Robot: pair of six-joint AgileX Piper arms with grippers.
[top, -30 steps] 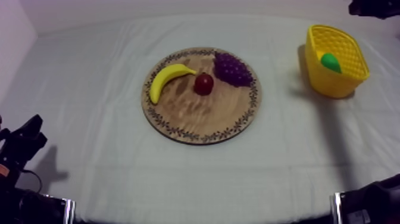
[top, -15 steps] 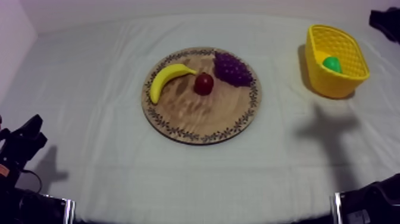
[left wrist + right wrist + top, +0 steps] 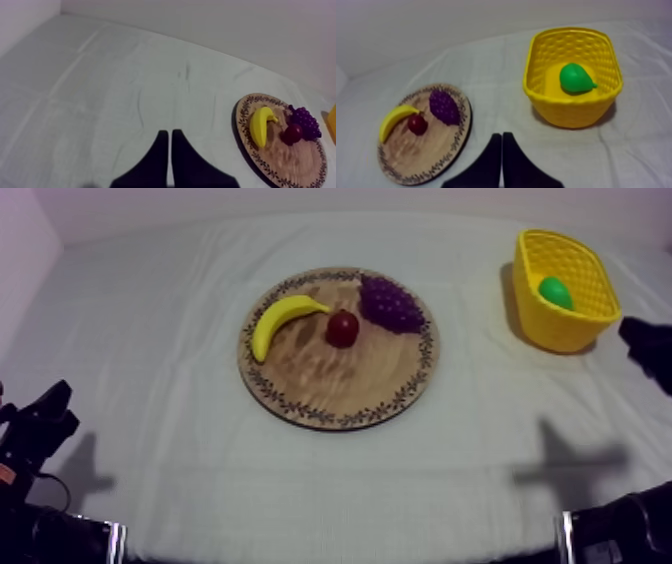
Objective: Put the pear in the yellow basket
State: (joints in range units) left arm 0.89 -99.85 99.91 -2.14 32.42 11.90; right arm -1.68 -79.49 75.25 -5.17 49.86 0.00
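A grey-white cloth covers the desk (image 3: pixel 200 478), with a plain pale wall behind it.

The right end effector (image 3: pixel 502 135) has its 2 black fingers pressed together into a narrow wedge, clenched on nothing. Just ahead of it, slightly to its right, stands the yellow basket (image 3: pixel 571 114). The pear (image 3: pixel 576 78) lies inside on the basket floor, so it is no longer on the wooden board (image 3: pixel 411 150). Its long axis runs crosswise to the fingers, with the narrow end pointing away from the board. In the top view the right end effector (image 3: pixel 648 348) is a dark shape near the basket (image 3: pixel 560 333), on the side nearer the camera, with the pear (image 3: pixel 555 291) green inside.

The left end effector (image 3: pixel 167 132) is also clenched on nothing. It sits low at its own side of the desk (image 3: pixel 45 418), well apart from the basket, with the board between them. The right arm is much the nearer.

I judge the placing done. What remains is probably only to draw the right arm clear, with no further grasp needed.

3 fruits are left on the board (image 3: pixel 340 388): the banana (image 3: pixel 280 321), the small red fruit (image 3: pixel 342 329) just beside it, and the bunch of grapes (image 3: pixel 390 303).

The near wall of the basket hides the pear's underside, so I cannot tell whether it leans on a wall. The top view cuts off the right end effector at its edge, and its fingers cannot be read there.
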